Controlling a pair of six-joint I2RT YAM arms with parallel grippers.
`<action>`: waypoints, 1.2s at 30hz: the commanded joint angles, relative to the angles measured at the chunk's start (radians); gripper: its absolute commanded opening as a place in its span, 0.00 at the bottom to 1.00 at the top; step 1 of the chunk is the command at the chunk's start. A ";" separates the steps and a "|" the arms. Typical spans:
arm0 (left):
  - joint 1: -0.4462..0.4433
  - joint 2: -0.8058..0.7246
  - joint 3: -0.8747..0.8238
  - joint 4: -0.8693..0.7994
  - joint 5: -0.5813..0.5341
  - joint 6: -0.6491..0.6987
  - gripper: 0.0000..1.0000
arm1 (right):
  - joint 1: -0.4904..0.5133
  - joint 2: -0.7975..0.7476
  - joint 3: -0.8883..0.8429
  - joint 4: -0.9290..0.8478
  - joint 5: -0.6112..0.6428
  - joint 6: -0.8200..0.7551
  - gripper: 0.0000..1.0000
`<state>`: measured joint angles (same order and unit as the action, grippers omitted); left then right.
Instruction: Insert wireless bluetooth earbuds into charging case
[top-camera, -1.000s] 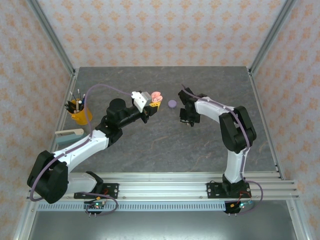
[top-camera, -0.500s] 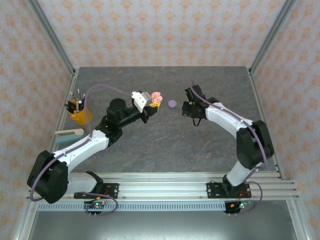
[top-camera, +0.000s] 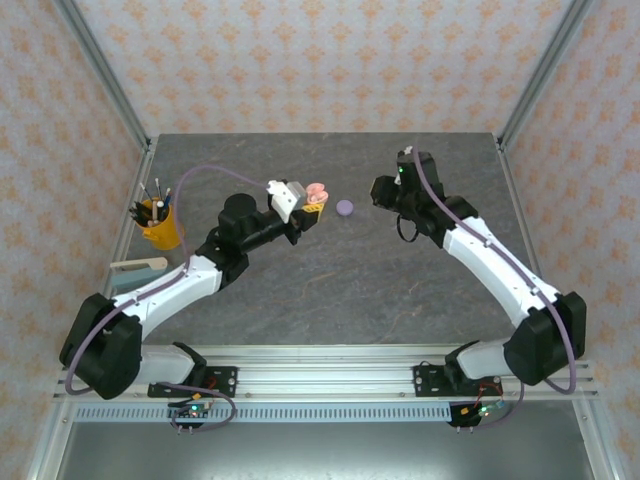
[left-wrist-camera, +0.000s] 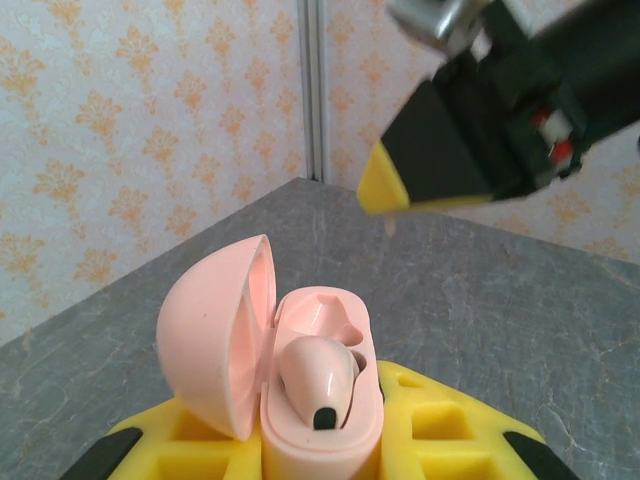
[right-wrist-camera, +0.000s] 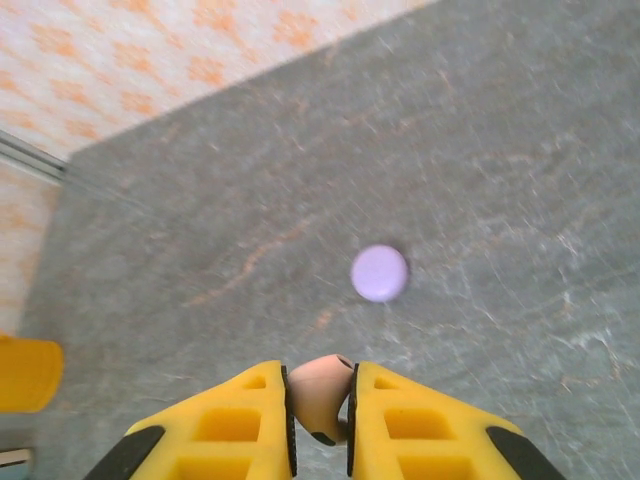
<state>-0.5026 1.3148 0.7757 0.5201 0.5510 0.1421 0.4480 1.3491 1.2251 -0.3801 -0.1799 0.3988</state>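
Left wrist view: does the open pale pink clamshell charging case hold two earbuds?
No: the pale pink clamshell charging case holds one pale pink earbud, and its other socket is bare.

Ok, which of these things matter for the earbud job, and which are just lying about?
Job: open pink charging case, one pink earbud seated in it, second pink earbud in right fingers.
Lying about: yellow cup of pens, pale object near it, small lilac disc.

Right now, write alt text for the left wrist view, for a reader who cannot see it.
An open pale pink charging case sits clamped in the left claw, lid swung left, one pink earbud seated in it and the neighbouring slot empty. The right claw, yellow-tipped, hangs above it, over a grey table.
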 joint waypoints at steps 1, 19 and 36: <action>-0.016 0.021 0.053 0.056 0.038 -0.015 0.00 | -0.004 -0.047 0.069 0.014 -0.048 -0.009 0.18; -0.095 0.193 0.290 0.040 0.115 0.031 0.00 | -0.006 -0.160 0.127 0.070 -0.241 -0.018 0.20; -0.108 0.249 0.382 0.003 0.116 0.044 0.00 | -0.005 -0.195 0.104 0.102 -0.301 0.011 0.20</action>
<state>-0.6025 1.5543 1.1198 0.5190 0.6510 0.1658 0.4480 1.1748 1.3224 -0.3187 -0.4545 0.4000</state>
